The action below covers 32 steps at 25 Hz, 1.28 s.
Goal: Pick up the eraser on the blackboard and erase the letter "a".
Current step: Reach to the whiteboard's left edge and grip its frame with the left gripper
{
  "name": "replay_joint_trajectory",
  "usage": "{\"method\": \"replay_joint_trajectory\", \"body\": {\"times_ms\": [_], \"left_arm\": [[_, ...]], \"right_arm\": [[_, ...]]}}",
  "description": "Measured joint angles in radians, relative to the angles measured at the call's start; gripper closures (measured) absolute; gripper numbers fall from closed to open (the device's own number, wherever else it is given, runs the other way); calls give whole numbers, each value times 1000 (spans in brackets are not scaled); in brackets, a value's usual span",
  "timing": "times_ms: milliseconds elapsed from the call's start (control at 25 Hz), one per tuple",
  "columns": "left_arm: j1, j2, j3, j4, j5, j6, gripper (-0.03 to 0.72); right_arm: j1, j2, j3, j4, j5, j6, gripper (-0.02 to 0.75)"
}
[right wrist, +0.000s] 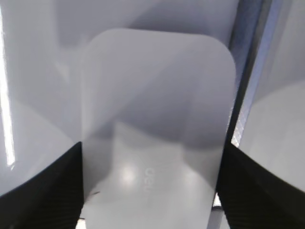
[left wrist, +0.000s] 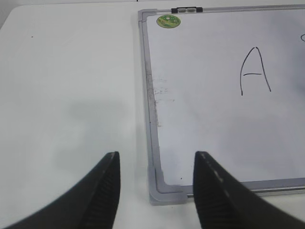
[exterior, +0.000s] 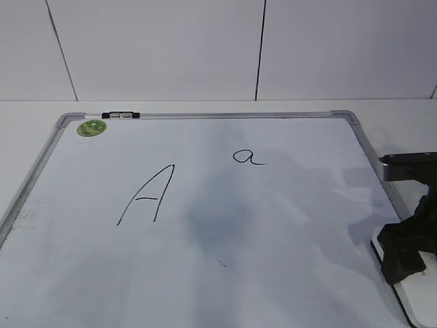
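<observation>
The blackboard point(exterior: 287, 225) is a white dry-erase board with a silver frame, lying flat on the table. The small cursive letter "a" point(exterior: 248, 158) is at its upper middle. The white eraser point(exterior: 423, 301) lies at the board's right edge. In the right wrist view the eraser point(right wrist: 157, 95) fills the gap between the jaws. My right gripper point(exterior: 403, 263) point(right wrist: 151, 148) has a finger beside each long side of it. My left gripper point(left wrist: 156, 157) is open and empty above the board's point(left wrist: 214, 119) near left corner.
A large capital "A" point(exterior: 147, 195) point(left wrist: 255, 71) is drawn left of the small letter. A round green sticker point(exterior: 91, 128) point(left wrist: 168, 20) sits in the far left corner. A black clip point(exterior: 121, 115) sits on the far frame. White table surrounds the board.
</observation>
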Motion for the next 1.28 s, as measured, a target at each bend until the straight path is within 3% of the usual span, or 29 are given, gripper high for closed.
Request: {"method": "replay_joint_trajectory", "body": {"times_ms": [400, 680, 1280], "left_arm": [[0, 0, 0, 0, 0, 0, 317], [0, 0, 0, 0, 0, 0, 317], [0, 0, 0, 0, 0, 0, 317]], "right_arm": [[0, 20, 0, 12, -6, 0, 144], [0, 20, 0, 19, -7, 4, 206], [0, 20, 0, 19, -9, 6, 212]]}}
